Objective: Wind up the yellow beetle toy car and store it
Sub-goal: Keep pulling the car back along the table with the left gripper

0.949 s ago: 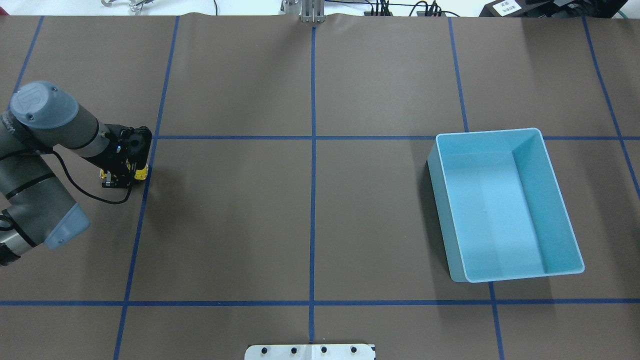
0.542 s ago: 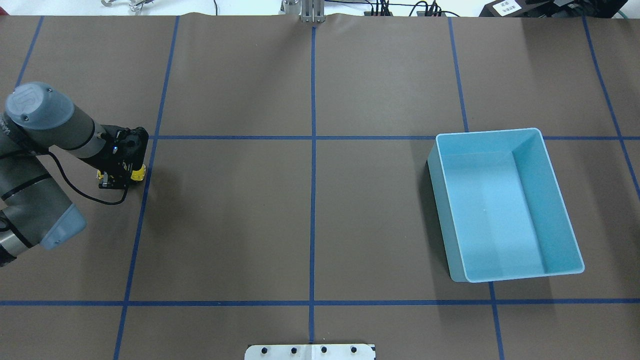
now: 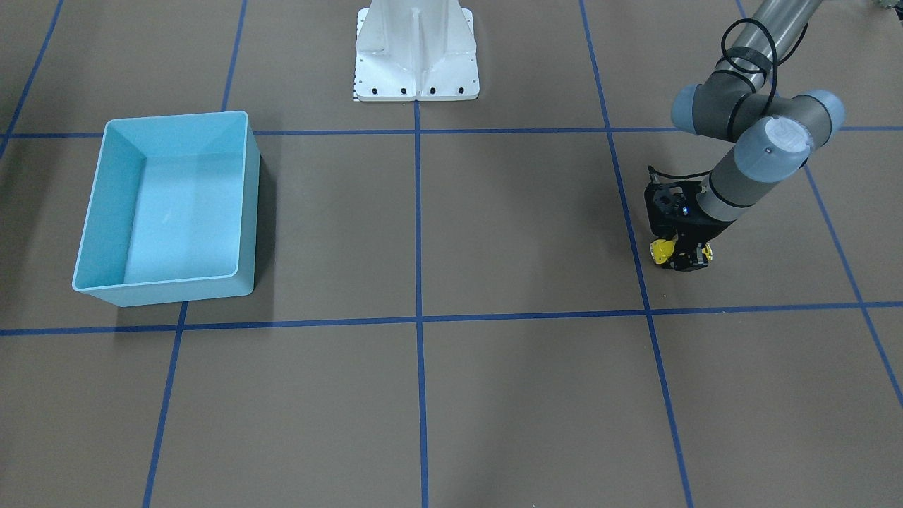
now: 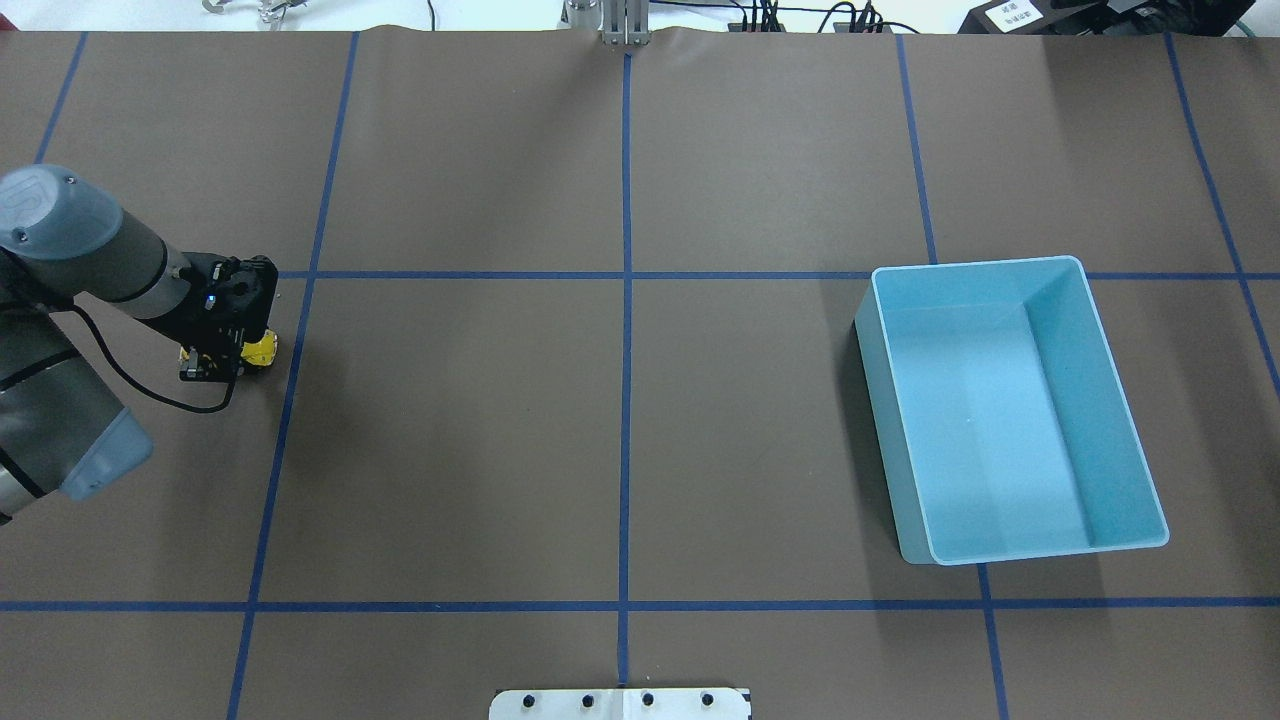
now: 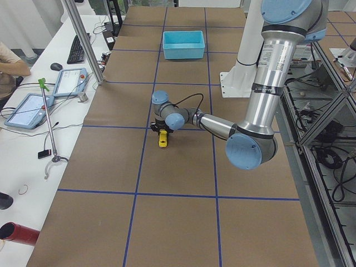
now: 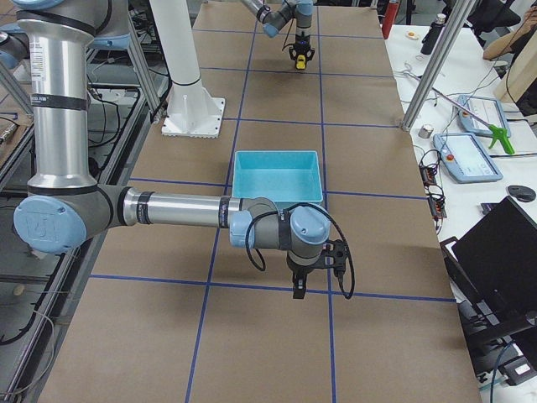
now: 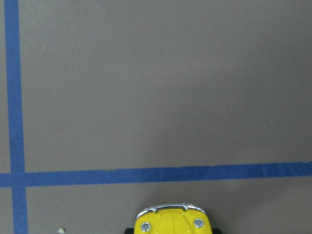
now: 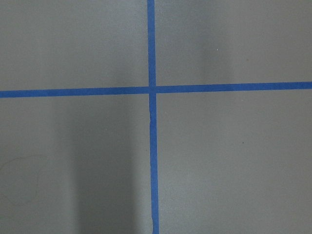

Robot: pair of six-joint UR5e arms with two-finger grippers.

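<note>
Left tool (image 4: pixel 222 352) sits low on the counter (image 4: pixel 450 450), narrowed on the yellow beetle toy car (image 4: pixel 262 348). Yellow pokes out both sides of it. The car is well apart from the light blue bin (image 4: pixel 975 264), across the counter on the robot's right. In the left wrist view the hood is at the bottom edge, nose toward a blue tape line (image 7: pixel 161 174). The fingers are out of shot there. The wheels look to be on the paper, but contact is too small to confirm.

Risks, my read:
- If the car is held too high, the wheels skid or spin free and the spring won't wind.
- If pressed too hard, the tiny body could pop out sideways.
- If let go once wound, it shoots off toward the bin.
- The carry to the bin is long, so a loose pinch could drop it.

The bin shows nothing inside. Right tool (image 6: pixel 298 285) hangs just past the bin's side. It is wide open.
</note>
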